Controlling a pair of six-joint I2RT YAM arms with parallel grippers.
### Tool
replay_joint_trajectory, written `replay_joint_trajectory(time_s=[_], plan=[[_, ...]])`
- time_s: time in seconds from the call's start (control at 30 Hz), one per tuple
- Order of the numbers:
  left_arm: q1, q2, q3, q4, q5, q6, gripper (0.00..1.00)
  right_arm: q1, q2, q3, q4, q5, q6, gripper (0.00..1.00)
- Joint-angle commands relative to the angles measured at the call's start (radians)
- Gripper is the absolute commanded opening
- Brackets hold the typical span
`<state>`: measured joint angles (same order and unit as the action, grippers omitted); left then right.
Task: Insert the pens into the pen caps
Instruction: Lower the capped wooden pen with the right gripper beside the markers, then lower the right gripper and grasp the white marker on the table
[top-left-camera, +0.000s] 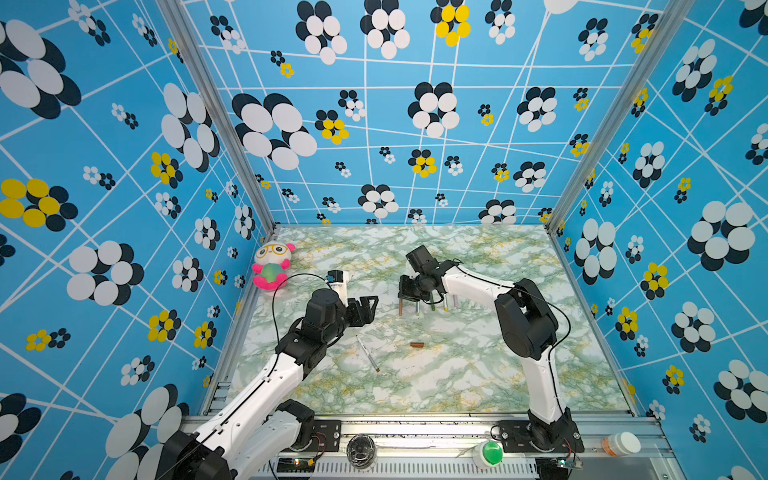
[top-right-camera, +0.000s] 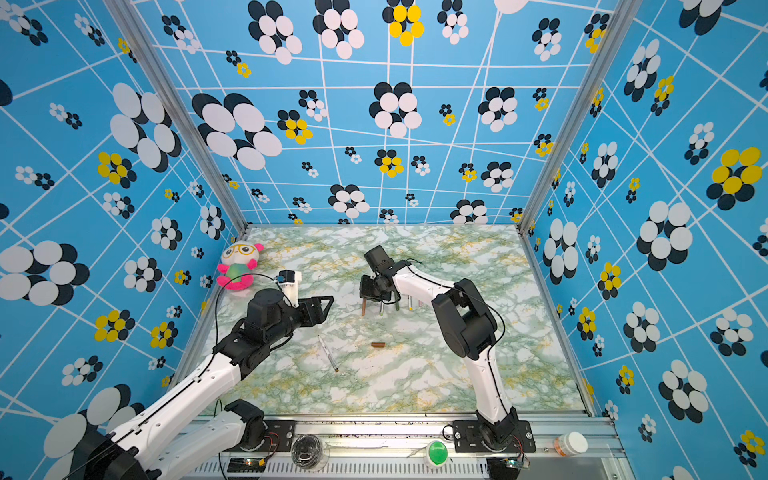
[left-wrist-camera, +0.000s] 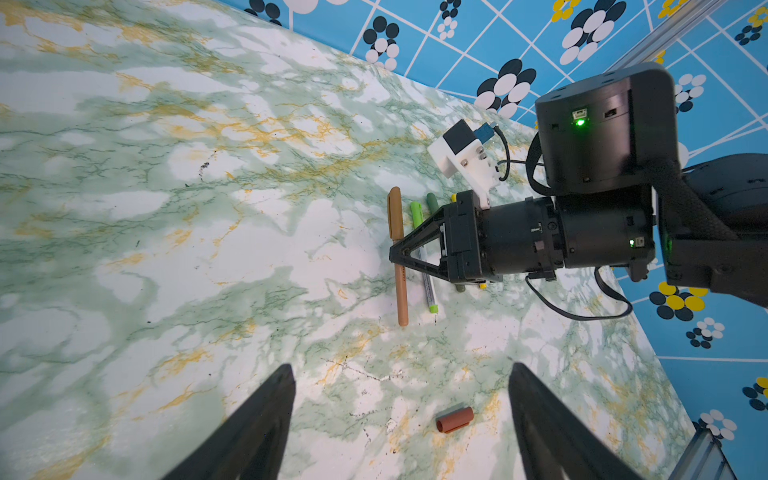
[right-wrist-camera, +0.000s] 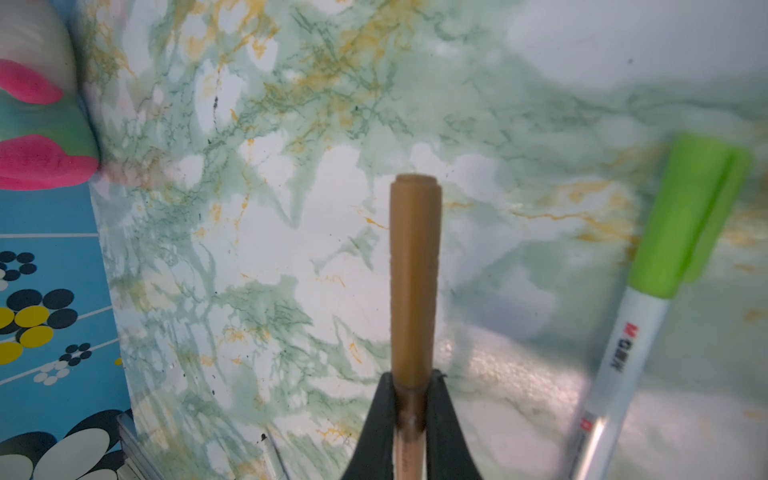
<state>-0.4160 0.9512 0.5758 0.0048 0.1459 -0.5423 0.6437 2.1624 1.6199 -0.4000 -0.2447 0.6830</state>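
My right tool (left-wrist-camera: 395, 254) pinches the capped brown pen (right-wrist-camera: 415, 270) in the far row, my left tool (left-wrist-camera: 401, 366) gapes empty, and a careless drag could scatter the green pen (right-wrist-camera: 690, 216) just beside it.

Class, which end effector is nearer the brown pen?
Right. The right end effector is shut on the brown pen; the left end effector stands open, apart from it.

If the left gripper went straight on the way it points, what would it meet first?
Probably the brown pen clamped in the right gripper, ahead of the open left gripper. The reddish-brown cap on the table seems to lie below that line, though height is unclear.
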Motion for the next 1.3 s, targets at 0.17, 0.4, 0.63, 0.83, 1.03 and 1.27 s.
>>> replay_joint_trajectory(time_s=[0.17, 0.4, 0.63, 0.83, 1.03, 1.27], plan=[[0.011, 0.018, 0.010, 0.026, 0.025, -0.015, 0.82, -0.013, 0.070, 0.029, -0.006, -0.022, -0.017, 0.08], [0.011, 0.025, 0.014, 0.023, 0.030, -0.020, 0.82, -0.018, 0.086, 0.036, -0.005, -0.025, -0.019, 0.13], [0.011, 0.025, 0.024, 0.016, 0.030, -0.021, 0.82, -0.020, 0.077, 0.025, -0.004, -0.022, -0.019, 0.27], [0.010, 0.020, 0.035, -0.005, 0.031, -0.029, 0.82, -0.019, 0.036, 0.023, -0.005, -0.025, -0.029, 0.30], [0.012, -0.013, 0.051, -0.089, -0.006, -0.028, 0.83, -0.018, -0.088, 0.002, -0.002, -0.038, -0.062, 0.34], [0.025, -0.117, 0.063, -0.223, -0.195, -0.032, 0.83, 0.081, -0.195, -0.052, -0.072, 0.016, -0.231, 0.38]])
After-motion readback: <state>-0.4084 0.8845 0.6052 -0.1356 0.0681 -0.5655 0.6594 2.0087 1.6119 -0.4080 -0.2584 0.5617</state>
